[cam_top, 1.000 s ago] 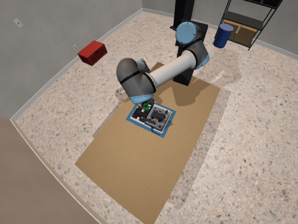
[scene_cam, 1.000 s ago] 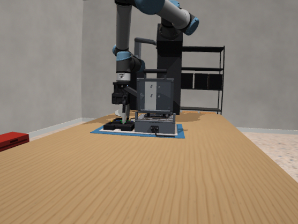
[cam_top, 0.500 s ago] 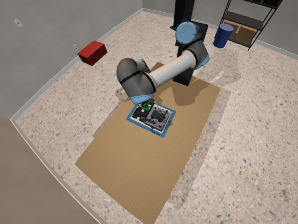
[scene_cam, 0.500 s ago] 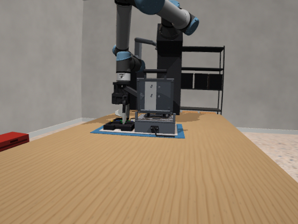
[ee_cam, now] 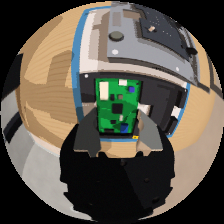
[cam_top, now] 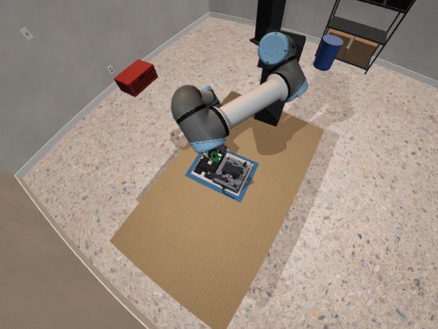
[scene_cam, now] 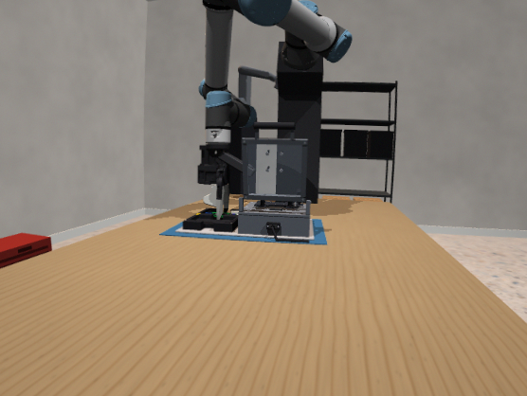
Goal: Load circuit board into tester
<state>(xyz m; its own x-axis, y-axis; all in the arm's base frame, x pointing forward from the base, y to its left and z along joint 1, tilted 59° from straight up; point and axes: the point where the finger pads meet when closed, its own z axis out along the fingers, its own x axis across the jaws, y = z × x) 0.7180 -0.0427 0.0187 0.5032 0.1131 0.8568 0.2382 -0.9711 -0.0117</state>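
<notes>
Green rectangular circuit board in black tray, beside grey box-shaped tester. Component side up. Tester's grey lid upright. Black two-jaw tool: fingertips at board's opposite long edges, partly closed; cannot tell if grasping.

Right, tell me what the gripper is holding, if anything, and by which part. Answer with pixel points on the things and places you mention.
It can't be told whether the gripper [cam_top: 213,157] [scene_cam: 221,214] [ee_cam: 117,108] holds anything: its fingers flank the circuit board's [cam_top: 217,157] [scene_cam: 215,214] [ee_cam: 117,95] long edges, but a firm grip isn't discernible.
</notes>
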